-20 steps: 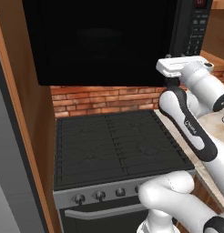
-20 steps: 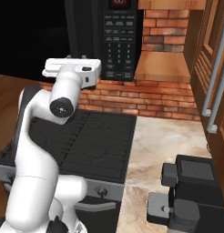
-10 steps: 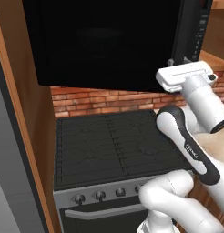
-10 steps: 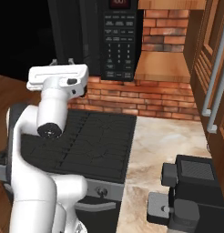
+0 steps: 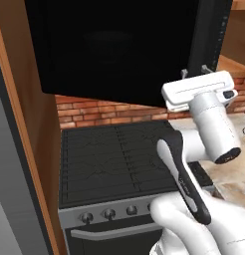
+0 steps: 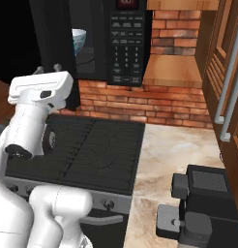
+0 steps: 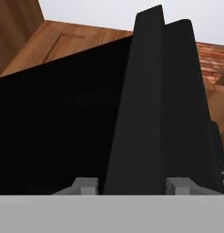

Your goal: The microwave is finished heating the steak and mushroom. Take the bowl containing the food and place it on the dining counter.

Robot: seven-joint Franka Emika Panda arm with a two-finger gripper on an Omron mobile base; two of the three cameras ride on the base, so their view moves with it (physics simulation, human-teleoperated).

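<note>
Microwave (image 6: 126, 43) upper centre of right base view, door (image 6: 55, 48) swung open to left, filling upper left of left base view. Bowl (image 6: 79, 39) visible inside cavity, upper left of centre, blue pattern showing. Gripper (image 7: 132, 184) at bottom of hand view, fingers closed either side of handle at door's free edge, gripping it. Stove (image 5: 114, 159) below, centre. Marbled counter (image 6: 174, 150) to right.

Glossy white rounded arm links, dark joints, flat white hand block, grey fingertips (image 7: 89, 185).
</note>
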